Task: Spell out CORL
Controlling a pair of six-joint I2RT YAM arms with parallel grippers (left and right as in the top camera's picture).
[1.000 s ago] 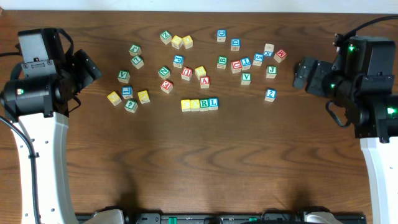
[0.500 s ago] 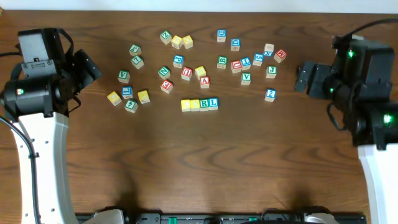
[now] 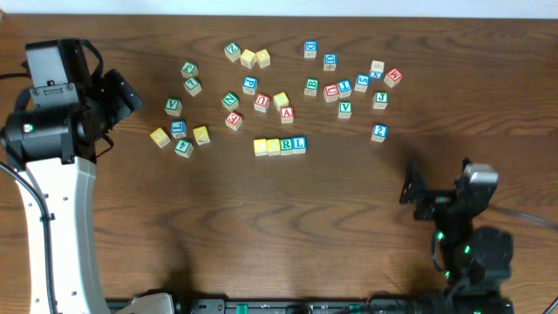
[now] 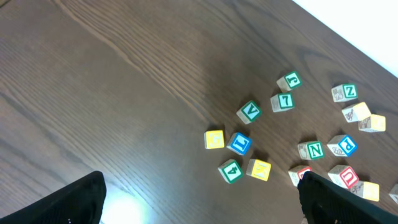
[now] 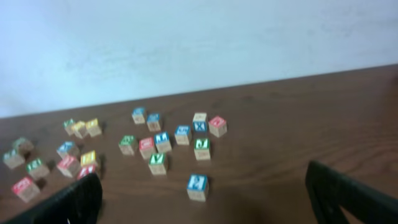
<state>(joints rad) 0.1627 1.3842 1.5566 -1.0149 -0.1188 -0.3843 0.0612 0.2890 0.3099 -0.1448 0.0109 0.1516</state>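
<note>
A row of four letter blocks point(image 3: 280, 146) lies in the middle of the table: two yellow ones, then a green R and a blue L. Many loose letter blocks point(image 3: 331, 87) lie scattered behind it. My left gripper point(image 3: 127, 94) is open and empty at the far left, well away from the row; in the left wrist view point(image 4: 202, 208) loose blocks lie on the table beyond its fingers. My right gripper point(image 3: 410, 187) is open and empty at the front right, facing the blocks; in the right wrist view point(image 5: 211, 199) nothing sits between its fingers.
A blue 2 block point(image 3: 378, 133) lies apart at the right, and it is nearest in the right wrist view point(image 5: 197, 185). A small cluster with a green 4 block point(image 4: 231, 170) and a yellow block point(image 4: 214, 139) lies left of the row. A white wall point(image 5: 186, 43) backs the table.
My right arm has swung from the far right edge down to the front right of the table. The left arm and the blocks have not moved.
</note>
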